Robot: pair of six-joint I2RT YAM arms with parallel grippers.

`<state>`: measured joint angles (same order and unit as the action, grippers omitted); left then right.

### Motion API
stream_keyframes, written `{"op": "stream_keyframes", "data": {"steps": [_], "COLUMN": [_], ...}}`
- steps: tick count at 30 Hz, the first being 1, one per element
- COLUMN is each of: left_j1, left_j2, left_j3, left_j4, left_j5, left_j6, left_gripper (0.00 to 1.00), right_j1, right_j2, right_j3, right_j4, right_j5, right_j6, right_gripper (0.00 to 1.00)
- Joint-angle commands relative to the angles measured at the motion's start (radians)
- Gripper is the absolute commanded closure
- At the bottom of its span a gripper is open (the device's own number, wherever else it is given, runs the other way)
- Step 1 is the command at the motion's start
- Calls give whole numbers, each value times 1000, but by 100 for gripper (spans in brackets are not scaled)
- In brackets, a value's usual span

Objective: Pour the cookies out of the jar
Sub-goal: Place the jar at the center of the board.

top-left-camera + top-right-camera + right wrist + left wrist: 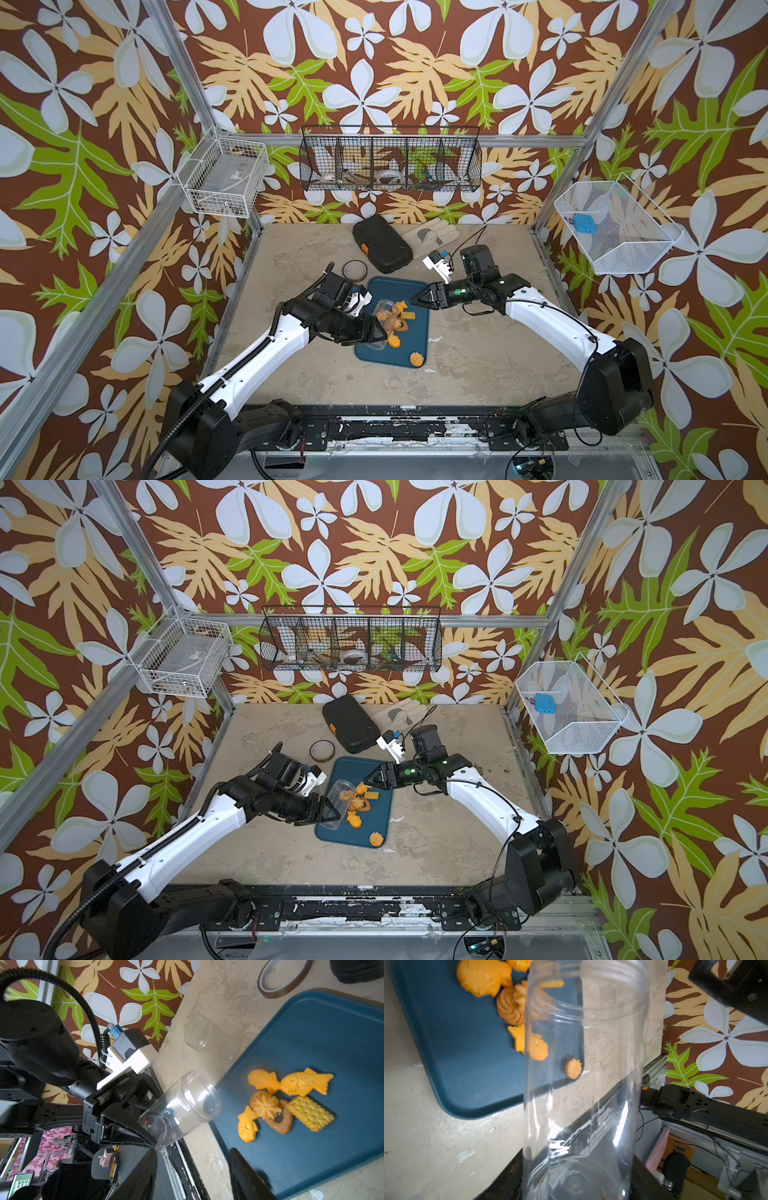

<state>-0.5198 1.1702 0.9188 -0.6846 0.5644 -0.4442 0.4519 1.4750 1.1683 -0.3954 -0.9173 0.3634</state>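
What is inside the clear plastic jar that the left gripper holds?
Nothing shows inside the clear plastic jar: it looks empty. The orange cookies lie outside, on the blue tray. The left gripper covers part of its base.

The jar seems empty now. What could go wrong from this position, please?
1. The round orange cookie lies just inside the blue plastic tray's near corner rim; a bump could send it onto the table.
2. The left gripper holds the clear plastic jar tilted, mouth near the cookie pile; swinging it back might sweep some off.
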Motion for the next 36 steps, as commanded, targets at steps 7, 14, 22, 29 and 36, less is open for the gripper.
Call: {"op": "stream_keyframes", "data": {"steps": [7, 14, 22, 29, 36], "left_j1": [-3, -3, -3, -3, -3], "left_j2": [-280, -311, -341, -393, -383], "left_j3": [-173, -191, -179, -194, -176], "left_j4": [450, 435, 441, 430, 399], "left_j5": [-68, -54, -45, -43, -35], "left_j6": [170, 226, 228, 300, 338], "left_gripper": [55, 55, 55, 55, 55], "right_j1": [28, 128, 167, 168, 185], "right_j2": [19, 58, 82, 128, 140], "right_j3": [121, 234, 252, 300, 350], "right_j4": [-164, -177, -139, -76, -43], "right_j5": [-12, -10, 29, 19, 27], "right_j6": [-4, 2, 58, 100, 108], "right_gripper": [0, 0, 0, 0, 0]}}
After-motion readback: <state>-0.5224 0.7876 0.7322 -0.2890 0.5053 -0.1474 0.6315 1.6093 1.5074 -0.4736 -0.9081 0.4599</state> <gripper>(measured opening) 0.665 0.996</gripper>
